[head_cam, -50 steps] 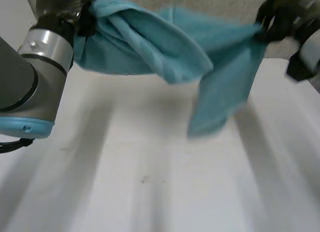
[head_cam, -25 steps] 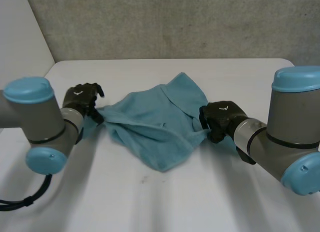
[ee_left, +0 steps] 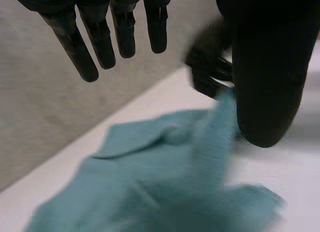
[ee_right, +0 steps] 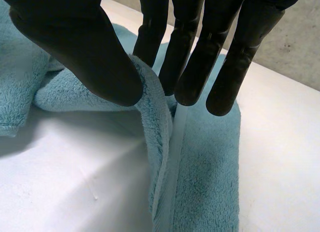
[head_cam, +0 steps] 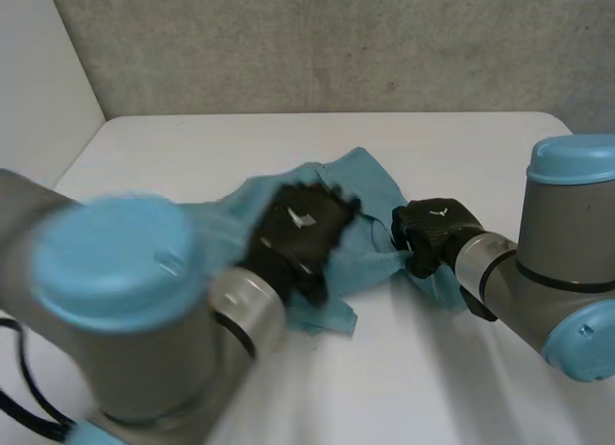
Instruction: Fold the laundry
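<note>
A light-blue towel (head_cam: 370,181) lies crumpled on the white table (head_cam: 240,142). My left hand (head_cam: 298,229) hovers over the towel's middle with fingers (ee_left: 102,39) straight and spread, holding nothing. Below that palm the towel (ee_left: 150,187) spreads out. My right hand (head_cam: 432,232) rests at the towel's right edge. In the right wrist view its thumb (ee_right: 85,51) and fingers pinch a raised fold of the towel (ee_right: 210,162) along the hemmed edge. From the left wrist view, the right hand (ee_left: 207,66) sits at the cloth's far side.
A grey concrete wall (head_cam: 336,41) stands behind the table's far edge. A white panel (head_cam: 38,99) closes the left side. My left arm (head_cam: 125,310) bulks low over the near left of the table. Bare tabletop (head_cam: 423,387) lies in front of the towel.
The towel, held up by both hands a second ago, now lies on the table. My left hand let go of its left corner, opened, and swung over its middle. The right hand kept its grip.
</note>
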Controlling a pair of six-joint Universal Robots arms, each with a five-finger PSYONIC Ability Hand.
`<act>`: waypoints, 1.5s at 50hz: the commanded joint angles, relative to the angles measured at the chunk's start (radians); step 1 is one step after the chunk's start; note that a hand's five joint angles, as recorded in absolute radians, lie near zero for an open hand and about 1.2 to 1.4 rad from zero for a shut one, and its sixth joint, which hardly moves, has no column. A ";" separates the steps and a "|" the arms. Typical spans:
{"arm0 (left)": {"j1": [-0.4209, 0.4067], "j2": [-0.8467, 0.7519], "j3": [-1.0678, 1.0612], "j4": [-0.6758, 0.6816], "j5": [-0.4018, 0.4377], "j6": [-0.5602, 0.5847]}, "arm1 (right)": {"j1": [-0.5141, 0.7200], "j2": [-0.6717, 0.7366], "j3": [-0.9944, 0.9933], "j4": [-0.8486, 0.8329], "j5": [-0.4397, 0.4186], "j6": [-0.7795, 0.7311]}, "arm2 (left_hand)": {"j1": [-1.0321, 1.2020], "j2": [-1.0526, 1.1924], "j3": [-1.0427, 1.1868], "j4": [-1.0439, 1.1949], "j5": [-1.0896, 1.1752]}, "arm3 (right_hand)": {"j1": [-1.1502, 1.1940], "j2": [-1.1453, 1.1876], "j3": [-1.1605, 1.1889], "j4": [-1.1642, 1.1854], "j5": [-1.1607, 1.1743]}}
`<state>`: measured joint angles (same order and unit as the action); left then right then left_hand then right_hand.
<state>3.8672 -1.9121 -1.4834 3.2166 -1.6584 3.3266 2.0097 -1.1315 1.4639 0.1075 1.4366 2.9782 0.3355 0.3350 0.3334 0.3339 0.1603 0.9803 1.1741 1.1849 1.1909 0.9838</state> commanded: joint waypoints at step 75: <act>0.060 -0.026 -0.017 0.246 -0.213 0.111 | -0.095 -0.002 0.001 -0.009 0.002 -0.043 | 1.061 1.061 1.063 1.062 1.061 | 0.416 0.222 0.211 0.205 0.238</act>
<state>3.8509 -2.1426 -1.4157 3.4312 -1.8796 3.4403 1.9628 -1.1304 1.4842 0.0765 1.4456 2.9659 1.1530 1.2030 1.2009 1.2038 1.0112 0.9803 1.1741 1.1849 1.1910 0.9903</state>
